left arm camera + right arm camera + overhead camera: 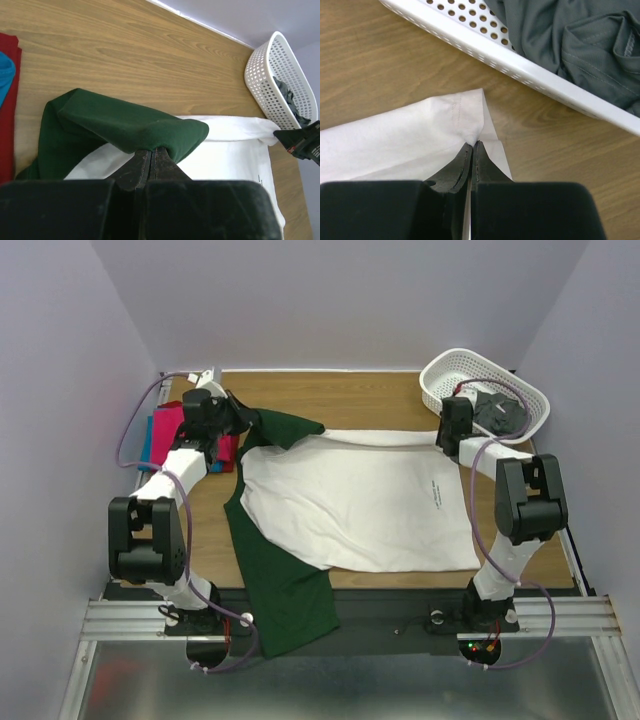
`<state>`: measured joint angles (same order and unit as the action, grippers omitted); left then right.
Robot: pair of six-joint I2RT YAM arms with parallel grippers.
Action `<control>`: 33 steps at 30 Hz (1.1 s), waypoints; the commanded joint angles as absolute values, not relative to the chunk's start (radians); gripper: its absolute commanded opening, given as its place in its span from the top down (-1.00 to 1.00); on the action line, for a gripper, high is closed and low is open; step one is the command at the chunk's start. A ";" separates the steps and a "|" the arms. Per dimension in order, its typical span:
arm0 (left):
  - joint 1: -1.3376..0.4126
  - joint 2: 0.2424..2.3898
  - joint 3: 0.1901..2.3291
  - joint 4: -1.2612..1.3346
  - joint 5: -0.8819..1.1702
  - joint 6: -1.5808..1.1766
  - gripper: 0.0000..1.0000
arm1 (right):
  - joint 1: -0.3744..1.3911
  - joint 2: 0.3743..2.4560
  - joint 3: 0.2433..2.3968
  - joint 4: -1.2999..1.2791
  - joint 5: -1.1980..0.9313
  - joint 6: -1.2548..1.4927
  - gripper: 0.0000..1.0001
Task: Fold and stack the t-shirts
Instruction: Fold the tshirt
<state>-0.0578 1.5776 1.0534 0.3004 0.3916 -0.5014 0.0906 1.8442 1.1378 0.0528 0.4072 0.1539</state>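
Note:
A white t-shirt (360,505) with dark green sleeves lies spread across the wooden table, the side with small black print up. One green sleeve (285,590) hangs over the near edge. My left gripper (238,422) is shut on the other green sleeve (125,125) at the shirt's far left, its tips (151,151) pinching the cloth. My right gripper (447,435) is shut on the shirt's far right corner, and the white hem (465,117) bunches at its tips (473,145). The shirt's far edge runs as a raised band between the two grippers.
A pile of folded shirts (165,430) in magenta, blue and red lies at the far left, and its red edge (7,125) shows in the left wrist view. A white lattice basket (440,368) holding a grey garment (500,412) stands at the far right, close behind the right gripper.

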 commanded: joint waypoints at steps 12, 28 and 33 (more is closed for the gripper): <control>-0.008 1.307 0.744 0.357 0.402 -0.580 1.00 | 0.080 1.635 0.971 0.101 0.477 0.147 0.99; -0.009 0.976 0.555 0.207 0.291 -0.604 1.00 | 0.081 1.447 0.801 0.080 0.480 0.201 0.99; -0.009 0.931 0.535 0.137 0.307 -0.607 0.86 | 0.080 1.422 0.767 0.025 0.511 0.225 0.98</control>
<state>-0.0113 0.9791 0.5503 0.1761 0.3126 -0.6075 0.0906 1.4536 0.7856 0.0505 0.4503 0.1951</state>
